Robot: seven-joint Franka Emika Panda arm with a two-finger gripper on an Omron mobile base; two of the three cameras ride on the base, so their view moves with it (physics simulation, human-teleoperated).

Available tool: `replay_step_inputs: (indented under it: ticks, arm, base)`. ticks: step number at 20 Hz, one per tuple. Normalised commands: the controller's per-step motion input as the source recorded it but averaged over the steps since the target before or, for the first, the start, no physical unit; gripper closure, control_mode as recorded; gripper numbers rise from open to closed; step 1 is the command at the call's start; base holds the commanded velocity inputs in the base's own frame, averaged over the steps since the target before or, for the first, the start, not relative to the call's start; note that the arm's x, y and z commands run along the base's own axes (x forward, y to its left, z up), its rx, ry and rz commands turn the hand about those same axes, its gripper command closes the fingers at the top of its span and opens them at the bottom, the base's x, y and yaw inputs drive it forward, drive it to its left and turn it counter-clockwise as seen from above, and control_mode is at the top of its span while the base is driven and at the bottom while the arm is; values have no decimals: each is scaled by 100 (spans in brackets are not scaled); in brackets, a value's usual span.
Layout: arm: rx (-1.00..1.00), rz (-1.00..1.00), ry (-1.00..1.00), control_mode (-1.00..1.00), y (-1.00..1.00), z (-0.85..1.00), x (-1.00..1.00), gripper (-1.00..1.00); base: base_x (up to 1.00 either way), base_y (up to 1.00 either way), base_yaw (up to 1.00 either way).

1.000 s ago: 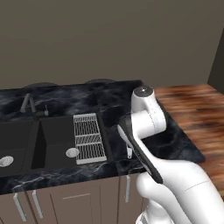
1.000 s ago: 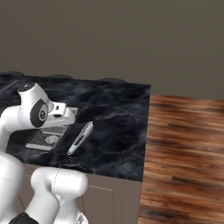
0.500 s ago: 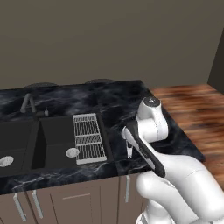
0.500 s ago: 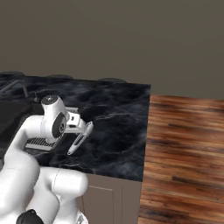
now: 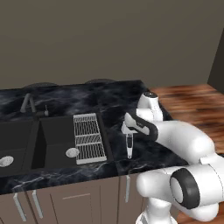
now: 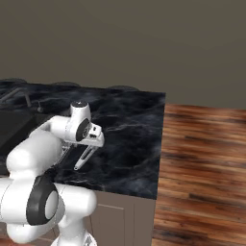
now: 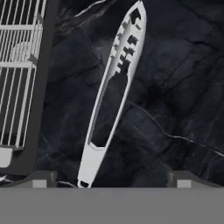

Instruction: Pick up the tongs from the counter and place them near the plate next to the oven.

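The slim white-silver tongs [image 5: 129,147] lie flat on the black marble counter [image 5: 109,98], just right of the sink's rack. In the right base view the tongs [image 6: 83,158] point toward the counter's front edge. My gripper [image 5: 127,131] hovers directly above them, open and holding nothing. My gripper [image 6: 92,142] sits just above their far end in the right base view. Seen from the hand, the tongs [image 7: 93,156] run diagonally between my wide-apart fingertips [image 7: 41,179], and my gripper [image 7: 112,180] is near their lower end. The plate and the oven are out of view.
A white wire rack [image 5: 89,137] lies over the right edge of the black sink [image 5: 26,142], close to the left of the tongs. A dark faucet [image 5: 28,103] stands behind the sink. The counter ends at the right, with wooden floor [image 6: 202,163] beyond.
The arm has swung forward and down, bringing the hand rightward and lower over the tongs. The tongs have not moved.
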Motion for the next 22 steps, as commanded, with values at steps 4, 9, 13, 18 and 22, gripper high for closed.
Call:
replay_step_inputs:
  ticks: [4, 9, 13, 18, 22]
  arm:
    - [-4, -10, 28, -100, 27, 0, 46, -100]
    - [-6, -5, 15, -100, 13, -9, 25, -100]
    - [-1, 0, 3, -100, -1, -30, 2, -100]
    - [0, 0, 0, -100, -7, -26, 0, -100]
    - [0, 0, 0, -100, -14, -20, -2, -100]
  base:
    - [0, 0, 0]
    - [0, 0, 0]
    - [0, 0, 0]
    - [0, 0, 0]
    - [0, 0, 0]
